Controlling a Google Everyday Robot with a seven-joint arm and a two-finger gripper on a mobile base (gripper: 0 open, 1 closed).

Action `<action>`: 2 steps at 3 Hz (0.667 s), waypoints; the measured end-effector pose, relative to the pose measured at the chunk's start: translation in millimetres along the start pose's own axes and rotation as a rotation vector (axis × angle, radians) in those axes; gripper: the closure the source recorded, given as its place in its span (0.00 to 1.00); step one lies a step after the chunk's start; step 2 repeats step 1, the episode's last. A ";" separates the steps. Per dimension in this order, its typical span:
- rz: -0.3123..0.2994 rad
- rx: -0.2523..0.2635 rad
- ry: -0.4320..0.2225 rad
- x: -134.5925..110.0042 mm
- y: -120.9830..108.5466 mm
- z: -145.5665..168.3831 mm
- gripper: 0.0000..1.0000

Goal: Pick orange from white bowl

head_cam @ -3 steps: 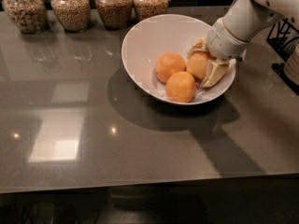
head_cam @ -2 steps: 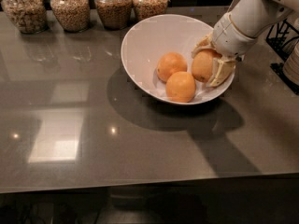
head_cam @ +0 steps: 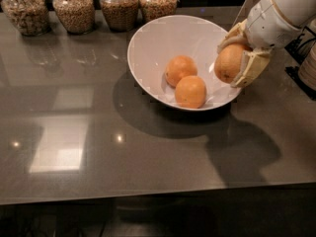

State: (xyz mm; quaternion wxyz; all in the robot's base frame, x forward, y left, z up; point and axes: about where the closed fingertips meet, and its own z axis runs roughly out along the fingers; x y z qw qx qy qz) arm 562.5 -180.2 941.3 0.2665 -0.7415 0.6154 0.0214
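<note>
The arm (head_cam: 276, 14) came in from the top right corner, and most of it was cut off by the edge of the picture. The gripper (head_cam: 231, 62) was over the right side of the white bowl (head_cam: 158, 38). Its two pale yellow fingers (head_cam: 249, 69) were closed around the orange (head_cam: 226, 63), one above it and one below. The fingers and the white wrist hid the back part of the orange. The tops of the four jars (head_cam: 74, 9) at the far edge of the table (head_cam: 148, 157) were cut off too. Something dark (head_cam: 302, 48) at the right edge was too cut off to name.

The orange was round, with dull skin. It looked a bit more tan than the two oranges (head_cam: 180, 69) left in the bowl. It sat up by the bowl's right rim, apart from those two. It seemed to be lifted off the bowl, but the view did not show that for sure.

A second before, the orange was down low in the bowl, right next to the other two. Since then it had come up and out to the right, and the gripper had come up with it. The two oranges in the bowl had stayed in the same spots, touching each other. The bowl had not moved on the table.
</note>
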 end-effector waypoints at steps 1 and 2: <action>0.051 0.030 -0.111 -37.5 10.7 -27.1 1.00; 0.051 0.030 -0.111 -37.5 10.7 -27.1 1.00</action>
